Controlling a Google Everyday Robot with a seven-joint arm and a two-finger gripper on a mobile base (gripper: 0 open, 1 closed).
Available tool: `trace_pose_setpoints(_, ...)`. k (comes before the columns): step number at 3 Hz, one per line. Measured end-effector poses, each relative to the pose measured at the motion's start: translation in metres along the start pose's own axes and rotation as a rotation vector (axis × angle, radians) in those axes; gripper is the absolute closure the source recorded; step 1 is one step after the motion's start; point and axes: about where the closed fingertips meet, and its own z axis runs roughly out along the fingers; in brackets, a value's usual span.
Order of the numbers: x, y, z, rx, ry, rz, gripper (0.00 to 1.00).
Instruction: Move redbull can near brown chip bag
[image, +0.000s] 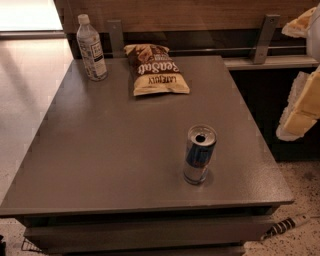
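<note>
The redbull can (199, 154) stands upright on the grey table (115, 150), near its front right part, silver top with open tab hole facing up. The brown chip bag (155, 69) lies flat at the back middle of the table, cream band toward me. My gripper (303, 62) hangs at the right edge of the view, off the table's right side, well apart from the can. Its cream fingers (301, 107) are spread wide with nothing between them.
A clear plastic bottle with a white cap (91, 48) stands at the back left of the table, left of the bag. A wooden wall panel with metal brackets (264, 37) runs behind. A striped object (285, 227) lies on the floor at the front right.
</note>
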Motion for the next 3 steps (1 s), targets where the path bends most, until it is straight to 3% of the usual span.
trace_pose_setpoints(1,0.0,0.0,0.0,0.0,0.0,0.0,0.0)
trace_pose_setpoints(2,-0.001,0.004,0.002,-0.014,-0.045,0.007,0.0)
trace_pose_setpoints(3,0.018,0.016,0.03,-0.068,-0.225,0.039,0.0)
